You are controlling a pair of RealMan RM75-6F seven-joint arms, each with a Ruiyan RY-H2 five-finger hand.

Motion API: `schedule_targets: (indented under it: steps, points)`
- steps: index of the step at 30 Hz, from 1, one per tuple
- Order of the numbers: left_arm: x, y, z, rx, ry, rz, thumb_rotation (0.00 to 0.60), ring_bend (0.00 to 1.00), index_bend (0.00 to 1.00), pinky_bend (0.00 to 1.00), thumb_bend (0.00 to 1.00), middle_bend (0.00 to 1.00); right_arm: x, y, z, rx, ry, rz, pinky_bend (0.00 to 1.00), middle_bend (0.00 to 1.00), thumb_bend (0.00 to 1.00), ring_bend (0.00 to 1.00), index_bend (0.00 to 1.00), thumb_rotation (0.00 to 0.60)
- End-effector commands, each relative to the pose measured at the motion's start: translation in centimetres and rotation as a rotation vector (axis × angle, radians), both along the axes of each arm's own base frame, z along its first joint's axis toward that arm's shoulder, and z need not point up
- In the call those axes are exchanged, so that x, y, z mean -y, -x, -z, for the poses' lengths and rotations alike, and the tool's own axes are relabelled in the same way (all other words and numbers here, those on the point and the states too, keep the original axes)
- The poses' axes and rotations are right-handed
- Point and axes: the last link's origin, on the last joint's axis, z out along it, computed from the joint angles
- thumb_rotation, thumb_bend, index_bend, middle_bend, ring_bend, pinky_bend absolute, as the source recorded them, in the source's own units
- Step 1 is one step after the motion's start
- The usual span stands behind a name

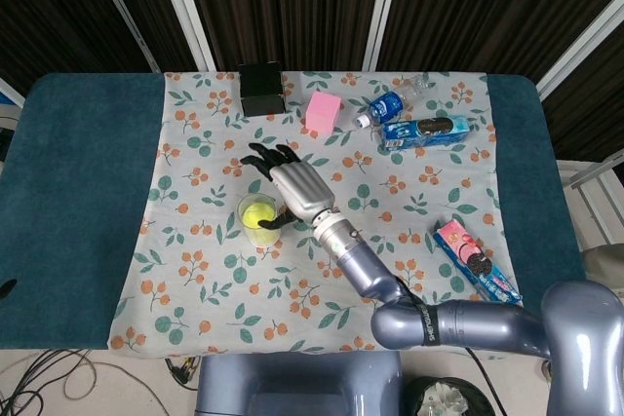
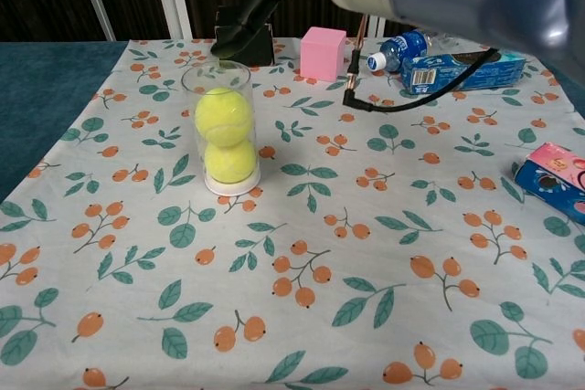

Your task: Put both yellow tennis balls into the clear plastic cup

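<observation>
both tennis balls (image 2: 224,116) sat stacked inside the clear cup (image 2: 219,75), one on top of the other, the cup upright on the flowered cloth (image 2: 366,253). the right hand (image 1: 292,185) hovered just above and beside the cup's rim, fingers (image 1: 261,155) spread and holding nothing. the left hand was out of sight. a pink block (image 2: 324,52) and a black box (image 1: 261,88) stood behind.

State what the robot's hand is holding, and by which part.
Nothing: the right hand is open above the cup, both tennis balls inside.
</observation>
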Motion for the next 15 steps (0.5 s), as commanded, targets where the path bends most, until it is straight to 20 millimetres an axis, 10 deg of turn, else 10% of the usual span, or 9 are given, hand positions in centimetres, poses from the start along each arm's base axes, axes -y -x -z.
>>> schedule_targets:
  steps: [1, 15]
  points:
    - [0.0, 0.0, 0.0, 0.0, 0.0, 0.0, 0.6, 0.0, 0.09, 0.04, 0.03, 0.0, 0.9, 2.5, -3.1, -0.011, 0.125, 0.018, 0.02, 0.05, 0.21, 0.12, 0.18, 0.6]
    - [-0.3, -0.2, 0.7, -0.022, 0.0, 0.01, 0.6, 0.0, 0.09, 0.04, 0.03, 0.0, -4.3, 19.2, -11.9, -0.256, 0.334, 0.025, 0.02, 0.05, 0.21, 0.12, 0.18, 0.6]
